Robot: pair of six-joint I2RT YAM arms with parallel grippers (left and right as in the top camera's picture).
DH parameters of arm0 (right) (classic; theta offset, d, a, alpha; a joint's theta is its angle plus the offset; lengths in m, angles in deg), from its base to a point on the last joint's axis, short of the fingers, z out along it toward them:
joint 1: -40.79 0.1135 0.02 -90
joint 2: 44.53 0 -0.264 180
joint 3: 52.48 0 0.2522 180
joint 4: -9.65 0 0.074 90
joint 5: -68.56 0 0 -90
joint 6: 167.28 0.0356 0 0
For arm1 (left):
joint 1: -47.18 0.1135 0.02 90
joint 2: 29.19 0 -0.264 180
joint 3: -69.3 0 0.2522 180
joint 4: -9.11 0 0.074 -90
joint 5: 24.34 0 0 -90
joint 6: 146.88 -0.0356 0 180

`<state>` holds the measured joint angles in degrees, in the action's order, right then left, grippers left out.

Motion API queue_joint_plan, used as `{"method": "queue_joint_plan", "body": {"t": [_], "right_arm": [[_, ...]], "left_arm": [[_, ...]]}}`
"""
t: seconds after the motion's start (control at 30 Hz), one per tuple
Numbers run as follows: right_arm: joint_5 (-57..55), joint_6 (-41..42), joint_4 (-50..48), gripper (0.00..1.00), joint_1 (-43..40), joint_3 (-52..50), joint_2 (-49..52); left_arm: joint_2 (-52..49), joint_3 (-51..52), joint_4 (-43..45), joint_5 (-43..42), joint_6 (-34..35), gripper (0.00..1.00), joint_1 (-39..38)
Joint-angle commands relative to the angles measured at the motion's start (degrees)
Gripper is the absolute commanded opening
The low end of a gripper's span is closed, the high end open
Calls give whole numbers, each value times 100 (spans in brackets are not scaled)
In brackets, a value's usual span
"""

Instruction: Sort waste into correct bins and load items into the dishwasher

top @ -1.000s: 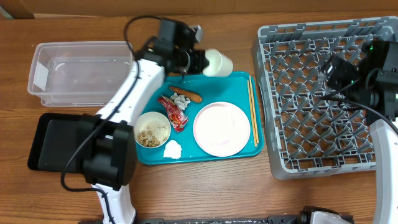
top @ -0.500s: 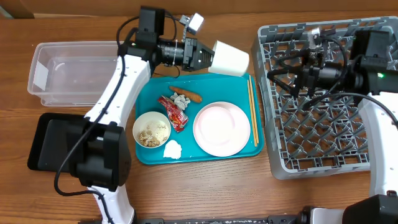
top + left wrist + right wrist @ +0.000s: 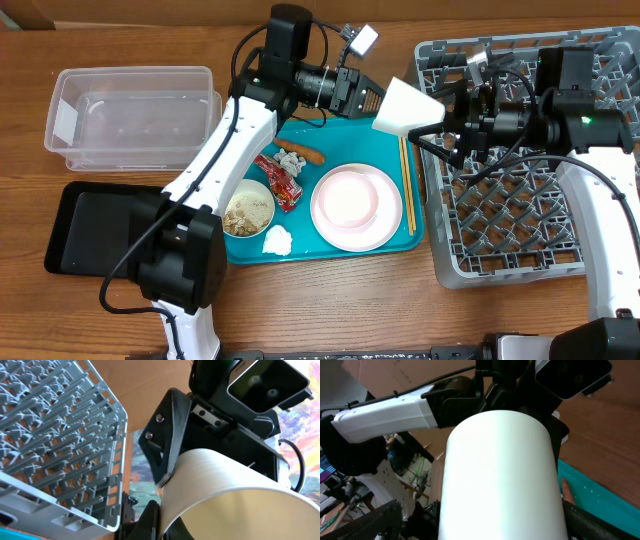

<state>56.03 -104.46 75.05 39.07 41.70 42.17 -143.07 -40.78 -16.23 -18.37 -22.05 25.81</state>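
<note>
cup (image 3: 408,108) is airborne, lying roughly sideways, over the gap between the teal tray (image 3: 340,250) and the dish rack (image 3: 520,210)

left pincer (image 3: 378,100) is clamped on the cup at its tray-side end. left wrist view shows the cup wall close up, with the rack lattice behind it

right pincer (image 3: 445,120) is facing it from the rack side, fingers apart, one on each side of the cup's other end. right wrist view has the cup filling the space between them. can't tell if the pads touch the cup

everything else is on the teal tray:
- plate (image 3: 350,205) right of centre, upright
- chopsticks (image 3: 406,185) side by side along the tray's right edge, just beside the plate
- bowl (image 3: 247,210) at lower left, beige leftovers (image 3: 245,214) in it
- wrapper (image 3: 280,180) between bowl and plate
- carrot stick (image 3: 305,152) above the wrapper, small pale bits touching it
- paper scrap (image 3: 277,240) at the front edge, just beside the bowl

clear tub (image 3: 130,110) and black tray (image 3: 90,230) are on the counter (image 3: 320,300) left of the teal tray, tub behind, black tray in front
</note>
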Motion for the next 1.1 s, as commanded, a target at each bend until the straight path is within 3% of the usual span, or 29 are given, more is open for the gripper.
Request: {"method": "queue_joint_plan", "body": {"t": [0.0,0.17,0.37,0.53,0.6,0.7,0.8,0.93,1.07], "right_arm": [[162,-72,35,93,133,107,-15],[-24,-70,76,71,133,107,-15],[-94,-72,114,62,133,107,-15],[-776,201,111,54,133,107,-15],[-1471,520,111,54,131,107,-15],[-2695,1104,116,53,94,107,-22],[-3580,1687,127,50,-72,109,-76],[-4780,2643,297,50,-579,149,-249],[-5637,3226,1049,50,-1342,584,-302]], "left_arm": [[162,-107,98,63,382,4,-37],[162,-107,114,61,422,4,-44],[162,-107,114,61,417,7,-42],[162,-107,109,63,59,49,-42],[162,-103,66,223,-243,77,-28],[162,-103,-516,1043,-861,86,33],[162,-103,-1593,2474,-1665,100,125],[192,-105,-2837,4288,-2262,100,306],[420,-105,-3480,5455,-2306,100,570]]}}
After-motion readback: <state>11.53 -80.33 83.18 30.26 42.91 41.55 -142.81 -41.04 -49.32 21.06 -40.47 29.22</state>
